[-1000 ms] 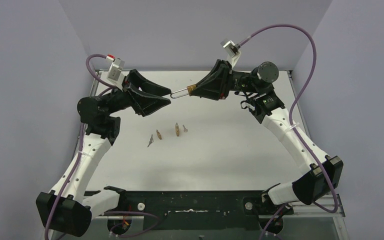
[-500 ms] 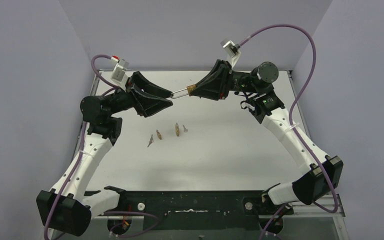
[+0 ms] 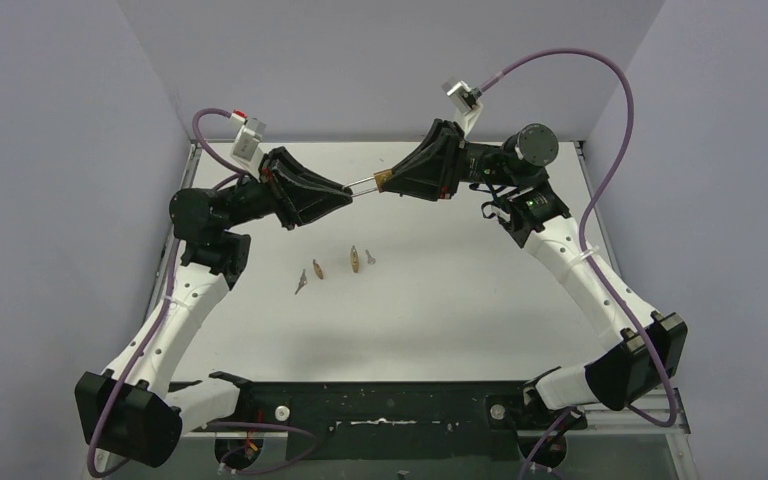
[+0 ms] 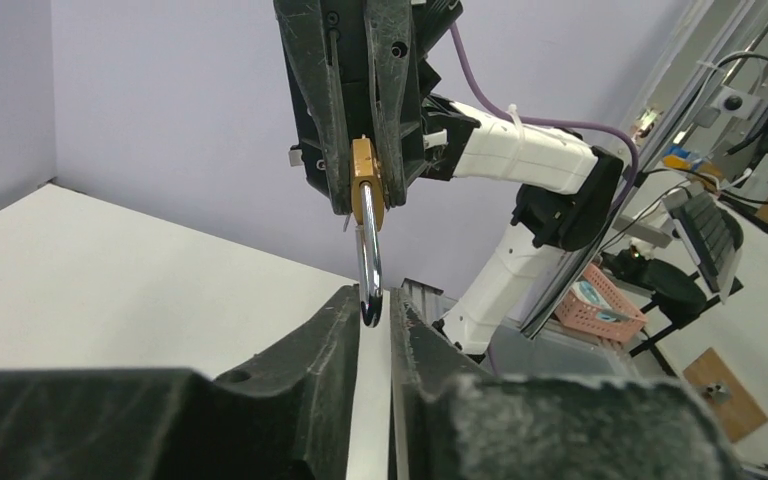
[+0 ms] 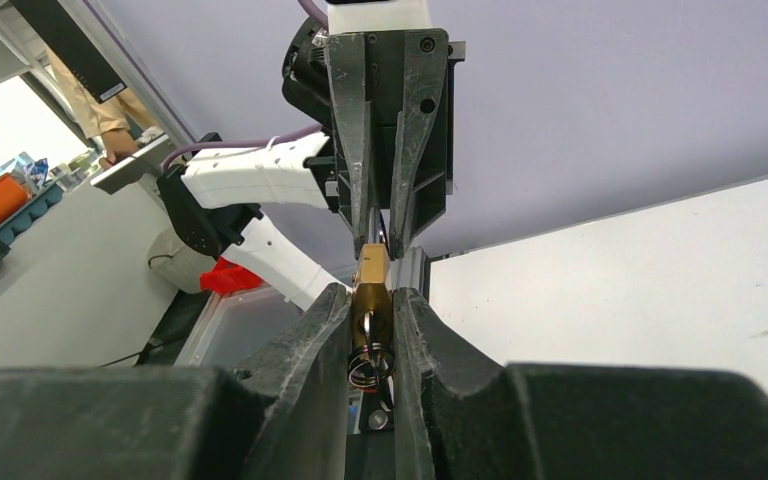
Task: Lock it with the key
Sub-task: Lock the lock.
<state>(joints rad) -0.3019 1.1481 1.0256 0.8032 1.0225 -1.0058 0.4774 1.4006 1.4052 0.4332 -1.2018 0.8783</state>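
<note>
A brass padlock (image 3: pixel 383 180) is held in the air over the far middle of the table, its steel shackle (image 3: pixel 360 186) pointing left. My right gripper (image 3: pixel 388 180) is shut on the padlock body (image 5: pixel 370 290). A key ring (image 5: pixel 370 362) hangs from the lock's keyhole end between the right fingers; the key blade is hidden. My left gripper (image 3: pixel 346 192) has its jaws narrowed around the shackle tip (image 4: pixel 368 300). The padlock body also shows in the left wrist view (image 4: pixel 365 190).
Several small brass and metal pieces lie on the white table (image 3: pixel 460 290) below the grippers: one (image 3: pixel 356 259), another (image 3: pixel 317 268), and a thin one (image 3: pixel 301 281). Purple walls close in at left, back and right.
My left gripper has moved right toward the padlock and its wide-open jaws have closed down onto the shackle tip. The right arm and padlock have stayed still.
</note>
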